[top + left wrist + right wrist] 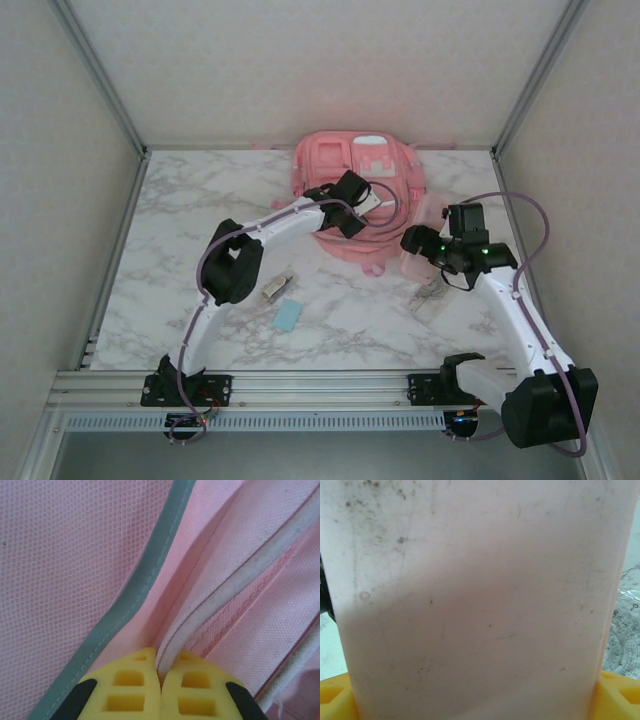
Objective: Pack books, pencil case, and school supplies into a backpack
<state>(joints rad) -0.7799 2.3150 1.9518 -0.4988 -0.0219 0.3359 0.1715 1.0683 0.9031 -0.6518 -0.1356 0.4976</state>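
Observation:
The big pink backpack (350,165) lies at the back middle of the marble table. My left gripper (374,206) rests on it, shut on the backpack's white trim (225,587), which runs up from between the yellow fingertips (135,680). My right gripper (426,250) is to the right of the backpack, shut on the pale pink pencil case (431,211); the case's flat face (470,590) spans the gap between the fingers. A silvery stubby item (276,288) and a light-blue block (288,316) lie in the front middle. A transparent strip (428,296) lies under the right gripper. The books are out of view.
A teal-edged mesh panel (75,555) of the backpack lies left of the pinched trim. White walls and metal frame posts (110,100) close off the table on three sides. The arm bases sit on the front rail (320,385).

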